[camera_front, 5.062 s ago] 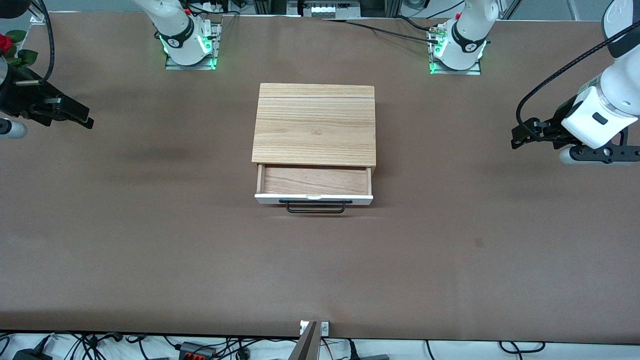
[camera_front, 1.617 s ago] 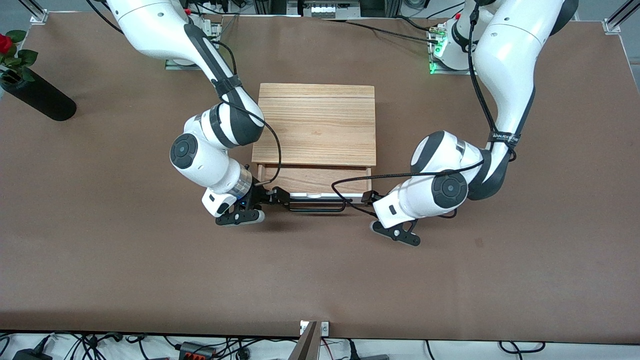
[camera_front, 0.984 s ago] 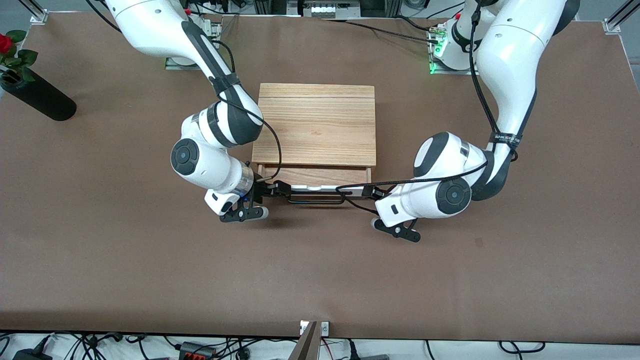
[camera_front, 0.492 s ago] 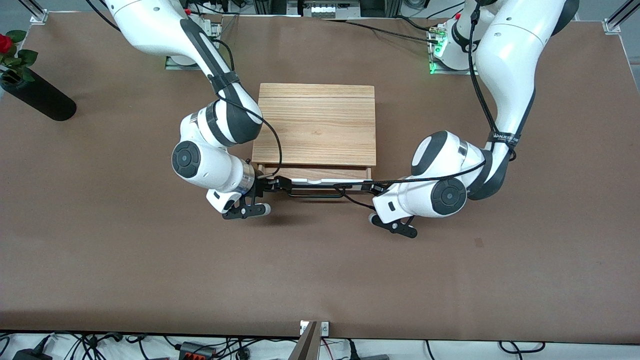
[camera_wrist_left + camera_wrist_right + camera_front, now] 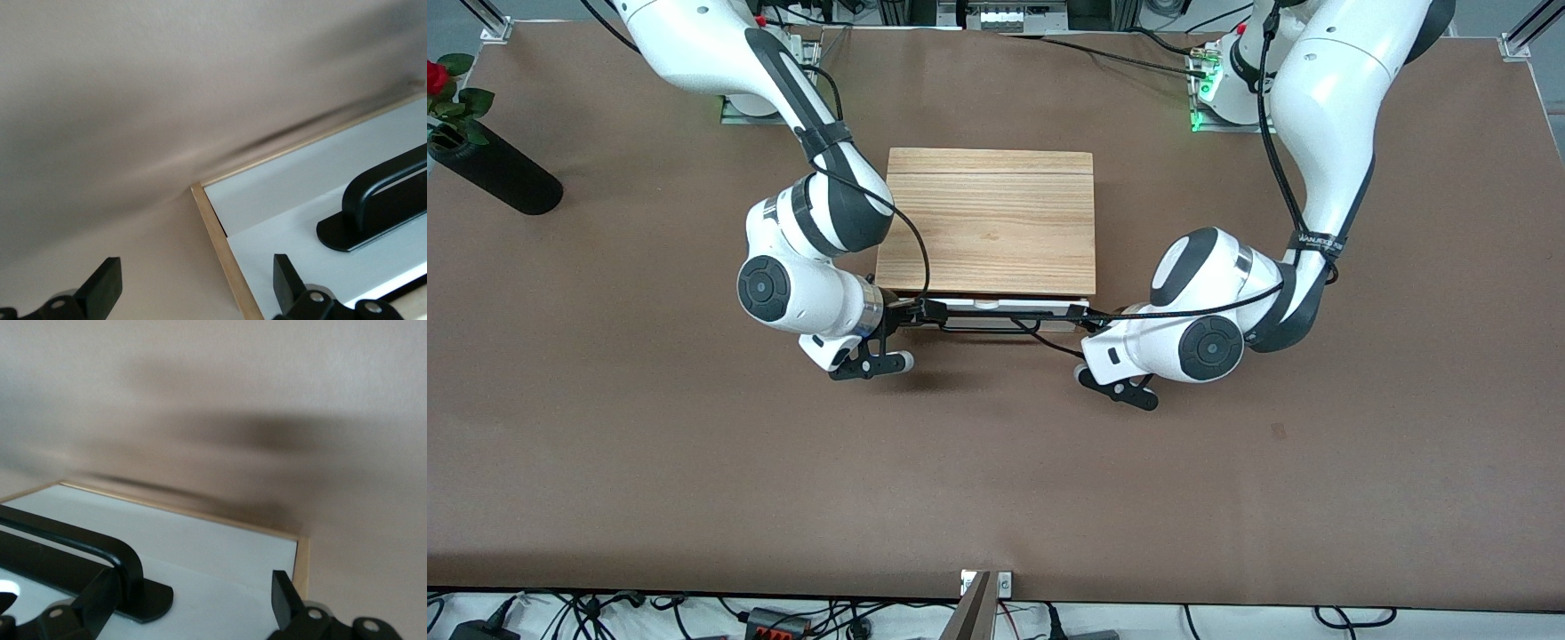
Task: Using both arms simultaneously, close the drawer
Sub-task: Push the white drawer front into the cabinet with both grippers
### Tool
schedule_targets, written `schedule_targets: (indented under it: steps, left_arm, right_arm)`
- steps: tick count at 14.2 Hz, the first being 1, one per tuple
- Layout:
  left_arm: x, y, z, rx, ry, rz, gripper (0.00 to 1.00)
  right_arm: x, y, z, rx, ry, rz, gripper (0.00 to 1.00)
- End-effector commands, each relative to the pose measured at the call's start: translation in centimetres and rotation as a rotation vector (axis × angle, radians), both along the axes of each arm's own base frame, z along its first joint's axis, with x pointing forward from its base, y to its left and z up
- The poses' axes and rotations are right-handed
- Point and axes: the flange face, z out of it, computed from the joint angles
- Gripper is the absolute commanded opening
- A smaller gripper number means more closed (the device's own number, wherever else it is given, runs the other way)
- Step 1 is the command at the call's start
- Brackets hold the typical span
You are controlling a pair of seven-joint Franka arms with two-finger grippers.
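Observation:
The drawer (image 5: 1005,308) sits pushed into the oak cabinet box (image 5: 985,222); only its white front and black bar handle (image 5: 983,329) show. My right gripper (image 5: 923,312) is at the front's end toward the right arm, open, just outside the handle's foot. My left gripper (image 5: 1081,314) is at the other end, open. In the left wrist view the open left gripper (image 5: 197,293) straddles the front's corner (image 5: 300,227), one finger (image 5: 287,283) on the white panel. In the right wrist view the open right gripper (image 5: 193,600) faces the white front (image 5: 220,567) beside the handle (image 5: 100,550).
A black vase with a red rose (image 5: 494,173) lies toward the right arm's end of the table. The arm bases (image 5: 1236,98) stand farther from the camera than the cabinet. Cables hang along the table edge nearest the camera.
The drawer has slid into the box until only its white front shows. Both grippers moved with it toward the cabinet, still open.

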Motion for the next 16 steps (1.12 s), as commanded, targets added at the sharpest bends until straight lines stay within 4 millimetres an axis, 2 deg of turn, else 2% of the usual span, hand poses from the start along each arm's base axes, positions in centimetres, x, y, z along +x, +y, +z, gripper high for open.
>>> schedule_targets:
  steps: [1,3,7,12,13,15,16]
  left_arm:
    - [-1.4,-0.2,1.0,-0.009,0.062,-0.036,1.00]
    - [-1.6,-0.1,0.8,-0.013,0.085,-0.033,1.00]
    - [-1.5,-0.2,0.8,-0.029,0.086,-0.023,1.00]
    - [-1.2,-0.2,1.3,-0.037,0.075,-0.016,1.00]
    - [-0.9,0.1,1.6,-0.040,0.068,-0.010,1.00]
    - [0.7,2.0,3.1,-0.056,0.038,0.023,1.00]
    - [1.3,3.0,3.6,-0.063,0.028,0.037,1.00]
  right_arm:
    - [-2.1,1.0,-1.1,-0.026,0.077,0.021,1.00]
    - [-2.8,2.0,-1.1,-0.029,0.083,0.039,1.00]
    - [-3.1,2.2,-1.3,-0.033,0.093,0.043,1.00]
    - [-3.2,2.4,-0.5,-0.026,0.086,0.056,1.00]
    - [-3.3,2.5,-0.5,-0.026,0.085,0.059,1.00]
    - [-3.1,2.4,0.1,-0.022,0.074,0.063,1.00]
    - [-2.7,2.3,1.3,-0.013,0.056,0.059,1.00]
